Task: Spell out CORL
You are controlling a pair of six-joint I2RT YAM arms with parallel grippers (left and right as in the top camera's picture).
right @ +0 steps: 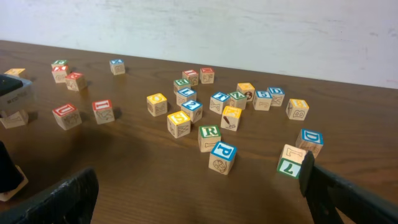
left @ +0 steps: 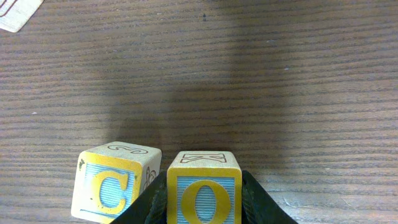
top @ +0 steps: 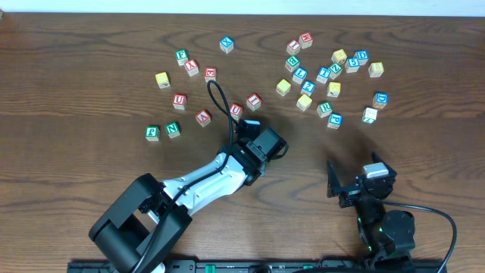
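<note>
In the left wrist view my left gripper (left: 204,214) is shut on a yellow-edged block with a yellow O on blue (left: 204,190). It stands on the table right beside a matching C block (left: 112,186) on its left. In the overhead view the left gripper (top: 256,135) is at mid-table and hides both blocks. My right gripper (right: 198,180) is open and empty, low at the front right (top: 339,186). A green R block (right: 209,134) and a green L block (right: 290,165) lie ahead of it. The R block also shows in the overhead view (top: 324,108).
Several letter blocks lie scattered across the far half of the table, a group at the left (top: 180,98) and a denser group at the right (top: 333,72). A blue P block (right: 222,155) sits closest to the right gripper. A black cable (top: 220,95) loops above the left arm.
</note>
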